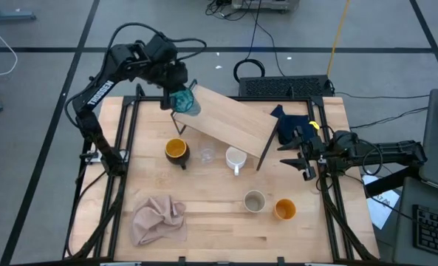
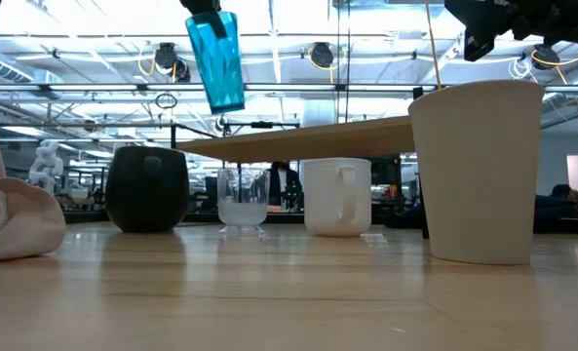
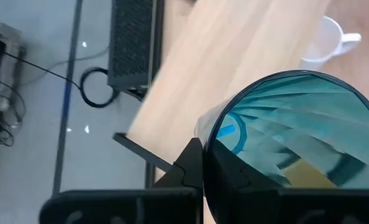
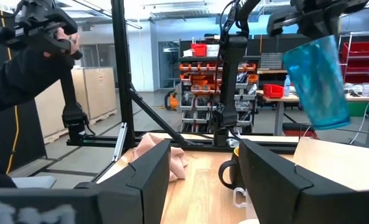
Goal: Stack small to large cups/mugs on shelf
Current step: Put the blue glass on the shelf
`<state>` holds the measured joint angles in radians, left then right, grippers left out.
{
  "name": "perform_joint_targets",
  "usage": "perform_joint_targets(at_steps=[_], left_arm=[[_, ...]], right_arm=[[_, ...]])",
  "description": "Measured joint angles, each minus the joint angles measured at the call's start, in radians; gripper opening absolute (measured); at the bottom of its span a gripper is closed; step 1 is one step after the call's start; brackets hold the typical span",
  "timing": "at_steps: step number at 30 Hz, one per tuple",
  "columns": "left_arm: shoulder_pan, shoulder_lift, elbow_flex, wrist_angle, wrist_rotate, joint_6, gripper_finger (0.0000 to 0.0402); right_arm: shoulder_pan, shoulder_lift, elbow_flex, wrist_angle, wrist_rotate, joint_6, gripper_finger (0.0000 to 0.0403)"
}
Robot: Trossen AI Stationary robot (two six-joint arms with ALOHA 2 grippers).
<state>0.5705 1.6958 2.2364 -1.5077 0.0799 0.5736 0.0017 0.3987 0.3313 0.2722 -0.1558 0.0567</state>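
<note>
Dark jointed arms, white TROSSEN lettering

My overhead camera looks down at an angle; my low one sits level on the table [image 2: 269, 302]; both share the teal tumbler [image 1: 185, 102].

In the low view the orange cup is out of frame; the pink cloth [image 2: 11, 219] is cut off.
</note>
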Motion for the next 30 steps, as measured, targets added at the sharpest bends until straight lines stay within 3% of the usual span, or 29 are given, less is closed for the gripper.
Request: perform_joint_targets(at_steps=[12, 30], left_arm=[[0.002, 0.013, 0.000, -0.063, 0.057, -0.022, 0.0004], [0.021, 0.134, 0.000, -0.053, 0.035, 0.019, 0.0004]], right_arm=[[0.000, 0.003, 0.000, -0.001, 0.001, -0.016, 0.0183], [0.000, 0.008, 0.000, -0.031, 0.001, -0.020, 0.0183]])
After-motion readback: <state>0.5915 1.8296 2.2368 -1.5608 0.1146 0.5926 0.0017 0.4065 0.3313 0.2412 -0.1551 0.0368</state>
